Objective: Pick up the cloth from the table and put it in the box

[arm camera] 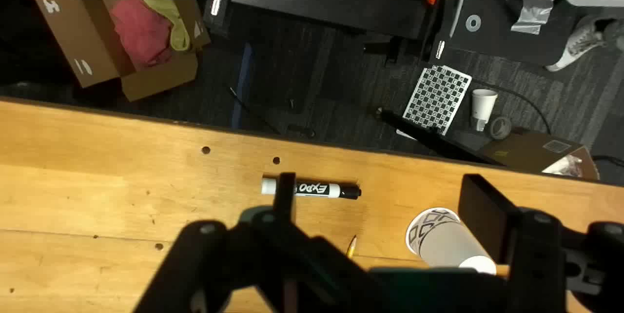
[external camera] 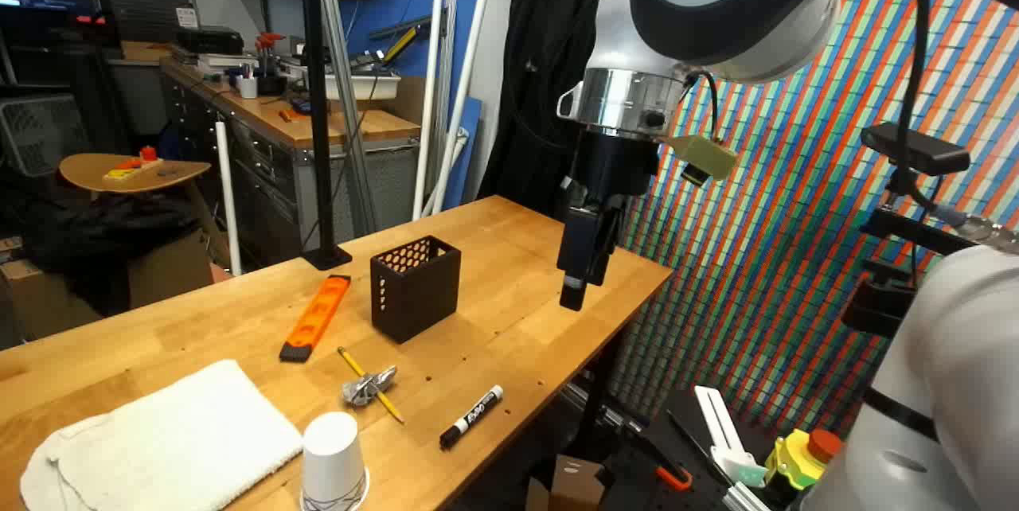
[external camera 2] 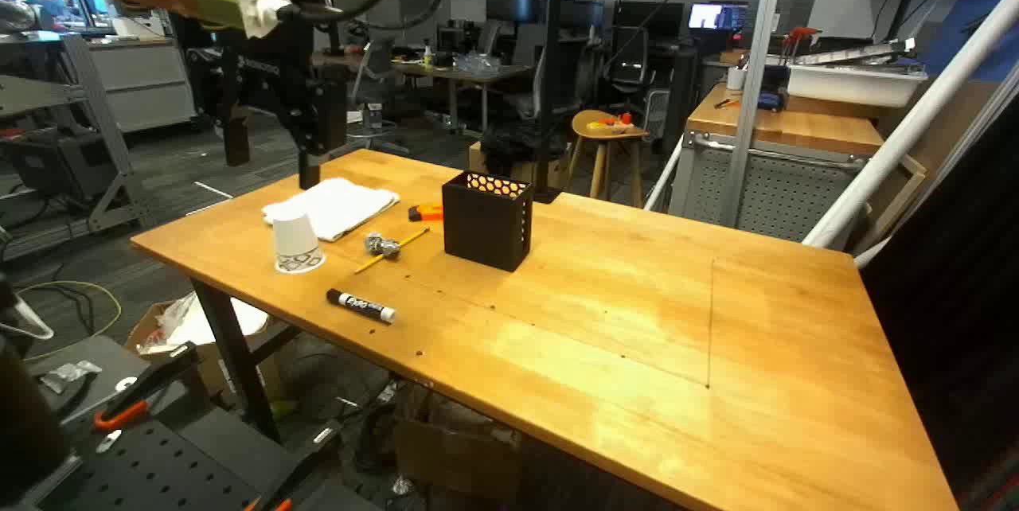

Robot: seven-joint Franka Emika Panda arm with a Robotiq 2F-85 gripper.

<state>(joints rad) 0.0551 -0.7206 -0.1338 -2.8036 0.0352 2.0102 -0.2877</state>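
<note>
The white cloth (external camera: 183,431) lies flat on the wooden table (external camera: 509,248), and the same cloth (external camera 2: 334,208) shows in the second exterior picture's far left part of the tabletop. A black box (external camera: 418,296) with honeycomb holes stands upright, its top uncovered; in an exterior view the box (external camera 2: 484,224) is to the right of the cloth. My gripper (external camera 2: 272,161) hangs in the air above table height, apart from cloth and box. In the wrist view the gripper (arm camera: 380,201) is open, fingers wide apart, nothing held. Neither cloth nor box shows in that view.
An upside-down paper cup (external camera 2: 294,244) stands beside the cloth. Also on the table are a marker (external camera: 471,417), a pencil (external camera: 390,406) with crumpled foil (external camera: 368,386), and an orange tool (external camera: 317,318). A black post (external camera: 320,177) rises at the table's far edge.
</note>
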